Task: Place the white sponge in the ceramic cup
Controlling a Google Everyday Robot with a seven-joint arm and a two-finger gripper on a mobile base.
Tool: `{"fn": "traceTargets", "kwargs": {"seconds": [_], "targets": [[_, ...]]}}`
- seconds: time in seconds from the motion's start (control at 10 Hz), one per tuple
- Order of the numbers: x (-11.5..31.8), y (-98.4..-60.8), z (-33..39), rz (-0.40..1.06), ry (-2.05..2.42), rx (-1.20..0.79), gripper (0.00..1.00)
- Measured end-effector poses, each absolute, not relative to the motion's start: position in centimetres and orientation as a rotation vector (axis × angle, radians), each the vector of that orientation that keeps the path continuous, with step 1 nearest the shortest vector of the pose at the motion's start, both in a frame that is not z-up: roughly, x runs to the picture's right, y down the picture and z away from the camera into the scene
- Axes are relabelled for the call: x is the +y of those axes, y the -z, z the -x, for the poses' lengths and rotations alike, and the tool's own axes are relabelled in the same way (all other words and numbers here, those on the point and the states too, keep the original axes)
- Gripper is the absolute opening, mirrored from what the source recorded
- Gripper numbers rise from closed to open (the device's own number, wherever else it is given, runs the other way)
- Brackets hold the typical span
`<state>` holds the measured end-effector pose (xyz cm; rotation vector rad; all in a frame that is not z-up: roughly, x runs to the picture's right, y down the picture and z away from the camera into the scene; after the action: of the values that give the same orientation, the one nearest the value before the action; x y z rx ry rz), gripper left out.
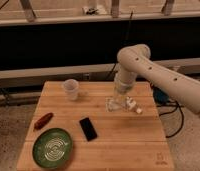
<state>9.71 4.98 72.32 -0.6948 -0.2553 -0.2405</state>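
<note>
Elbow raised high above the far right of the desk (pixel 143 145), the pale arm (pixel 143 60) reached in from the right edge and bent steeply down, its forearm almost upright. The tool (pixel 116 102) hung well above the desk's surface, a little right of centre and nearer the far edge. I could not tell whether it was wide, narrow or holding anything. A pale lump at its tip looked like the white sponge (pixel 112 106), just beside a white bottle (pixel 132 104) lying on its side toward the right edge. The ceramic cup (pixel 70 89) stood upright near the far edge, left of centre, well apart from the tool. A small dark mark (pixel 160 159) sat by the near right corner, too faint to read, as was the bottle's label.
</note>
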Motion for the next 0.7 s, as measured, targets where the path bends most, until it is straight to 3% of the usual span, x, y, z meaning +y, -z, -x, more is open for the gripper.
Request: {"fn": "traceTargets", "kwargs": {"seconds": [0.7], "targets": [[2.2, -72.9, -3.1, 0.651, 0.346, -0.277, 0.00]]}}
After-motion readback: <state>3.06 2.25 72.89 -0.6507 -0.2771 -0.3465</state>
